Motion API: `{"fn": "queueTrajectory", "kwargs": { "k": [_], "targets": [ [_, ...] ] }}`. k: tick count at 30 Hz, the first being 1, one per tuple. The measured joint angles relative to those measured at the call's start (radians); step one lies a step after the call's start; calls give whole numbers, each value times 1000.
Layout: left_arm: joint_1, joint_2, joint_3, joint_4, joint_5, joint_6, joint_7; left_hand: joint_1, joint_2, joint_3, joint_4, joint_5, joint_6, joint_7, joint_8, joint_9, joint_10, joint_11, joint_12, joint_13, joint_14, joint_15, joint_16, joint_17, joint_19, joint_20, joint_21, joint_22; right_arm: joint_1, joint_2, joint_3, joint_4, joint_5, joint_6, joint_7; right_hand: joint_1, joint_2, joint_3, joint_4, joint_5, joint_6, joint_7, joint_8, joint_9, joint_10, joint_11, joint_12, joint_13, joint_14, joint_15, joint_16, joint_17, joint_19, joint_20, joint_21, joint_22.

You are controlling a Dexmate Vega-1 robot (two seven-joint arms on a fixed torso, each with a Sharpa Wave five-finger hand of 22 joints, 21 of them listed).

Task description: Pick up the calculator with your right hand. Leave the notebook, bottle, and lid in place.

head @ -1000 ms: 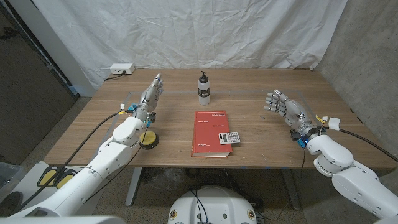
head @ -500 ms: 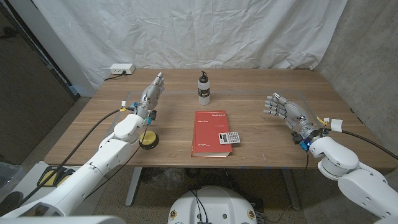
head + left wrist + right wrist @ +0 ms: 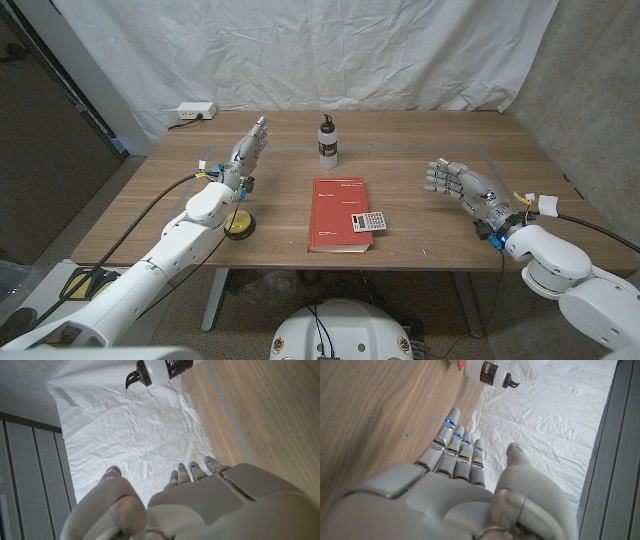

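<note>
Fingers [image 3: 454, 450] apart beside bottle [image 3: 487, 371]

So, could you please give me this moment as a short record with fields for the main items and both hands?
calculator: lies on the red notebook, near its right front corner
bottle: upright, behind the notebook
lid: yellow, on the table by the left arm
right hand: open, right of the notebook, holding nothing
left hand: open, fingers straight, holding nothing
</note>
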Motion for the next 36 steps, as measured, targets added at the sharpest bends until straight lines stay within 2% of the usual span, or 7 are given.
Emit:
{"fn": "queueTrajectory", "kwargs": {
  "k": [8,10,15,28,31,36],
  "targets": [
    [1,4,0,-17,5,5,7,8,0,0,0,0,0,0,0,0,0,0,0,0,0,0,0,0,0,0,-4,3,-41,6,36,-34,-6,-34,6,29,8,17,-9,12,6,6,0,0,20,-9,0,0,17,-8,0,0,18,0,-4,0],
    [2,6,0,-22,7,9,12,8,0,0,0,0,0,0,0,0,0,0,0,0,0,0,0,0,0,0,-4,5,-49,9,42,-41,-9,-46,7,40,5,21,-12,15,11,0,0,0,25,-14,0,0,17,-8,0,0,18,0,-4,0],
    [4,8,-1,-30,9,12,18,8,0,0,0,0,0,0,0,0,0,0,0,0,0,0,0,0,0,0,-4,5,-72,15,67,-66,-10,-74,13,50,6,26,-10,15,11,0,0,0,32,-7,0,0,17,-8,0,0,25,0,-4,0],
    [9,13,-8,-41,11,16,25,8,0,-4,-4,-1,0,0,0,0,0,0,0,0,0,0,0,0,0,0,-4,5,-95,16,98,-107,-7,-158,26,67,-1,35,-9,23,11,0,-4,0,32,-7,0,0,34,-2,0,0,38,-2,-4,0],
    [10,13,-9,-41,10,16,26,8,0,-4,-4,-4,0,0,0,0,0,0,0,0,0,0,0,0,0,0,-4,5,-99,17,107,-118,-6,-173,27,67,-1,39,-14,23,5,6,-8,0,32,-7,-4,0,50,-8,0,0,45,-2,-4,0],
    [11,13,-10,-41,10,16,28,8,0,-4,-4,-4,0,0,0,0,0,0,0,0,0,0,0,0,0,0,-11,5,-103,17,115,-126,-3,-193,28,79,-3,46,-7,23,5,6,-8,5,37,-2,-8,0,93,-23,8,5,68,-4,-4,0]
  ]
}}
